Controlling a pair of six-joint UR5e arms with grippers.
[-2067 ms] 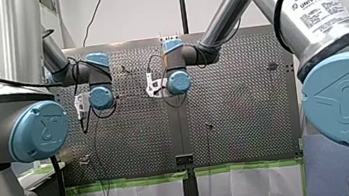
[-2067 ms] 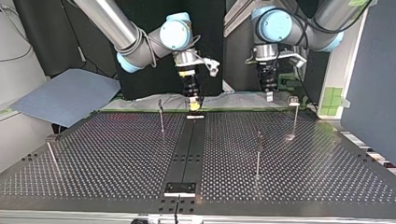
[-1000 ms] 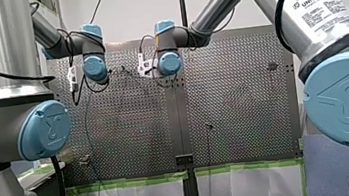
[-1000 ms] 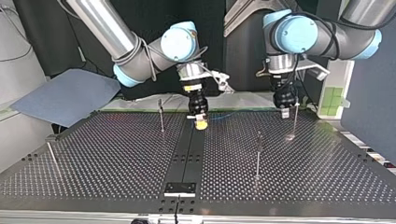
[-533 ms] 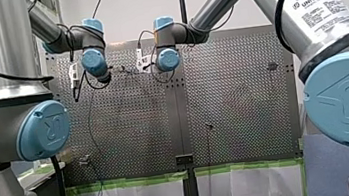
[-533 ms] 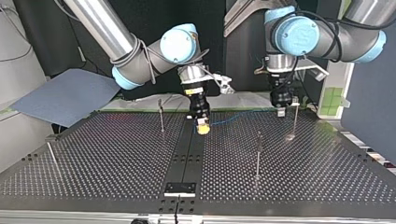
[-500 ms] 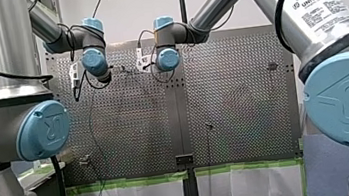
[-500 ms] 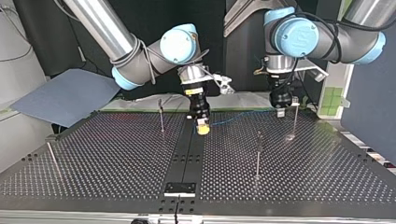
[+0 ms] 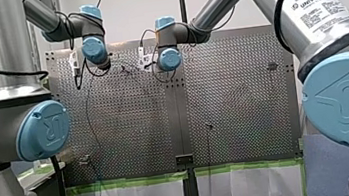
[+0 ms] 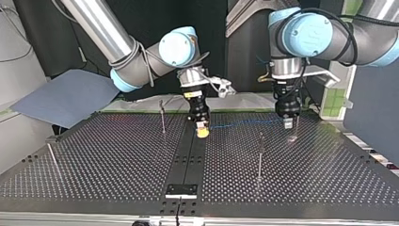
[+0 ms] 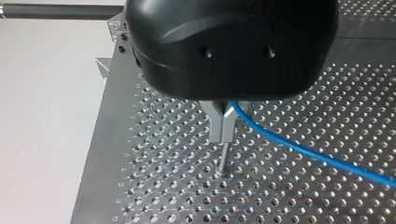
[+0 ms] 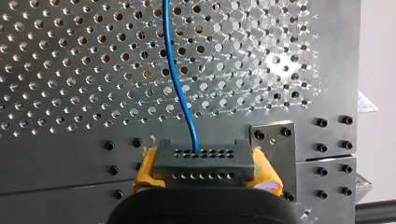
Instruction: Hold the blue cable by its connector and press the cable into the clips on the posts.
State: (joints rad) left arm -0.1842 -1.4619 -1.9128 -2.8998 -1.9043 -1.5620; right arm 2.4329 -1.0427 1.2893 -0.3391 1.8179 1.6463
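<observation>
Blue and nearly level, the cable (image 10: 244, 123) spans the upper middle of the top view, held between two grippers above the perforated table (image 10: 117, 160). Left of centre, my right gripper (image 10: 202, 131) clamps the dark connector (image 12: 201, 163) between its yellow pads (image 12: 145, 165), and the cable runs away ahead of it. At right, my left gripper (image 10: 287, 123) pinches the cable farther along. Its metal fingers (image 11: 217, 126) are closed, with the line coming out beside them, right over a thin post (image 10: 297, 128). Whether the cable already sits in that post's clip cannot be told.

The step in hand looks like seating the cable in this first clip, with most of the task ahead. Done well, the right gripper holds the line lightly taut and level while the left lowers straight down. Slack or sideways drift would likely slide the cable past the clip or bend the slender post.

A taller post (image 10: 260, 155) stands right of centre, nearer the camera. Another post (image 10: 162, 117) stands just left of the right gripper and could snag that arm on a swing. A slanted one (image 10: 51, 157) sits at far left. All three are apart from the cable. A grey-blue sheet (image 10: 66, 96) lies off the table at upper left.
</observation>
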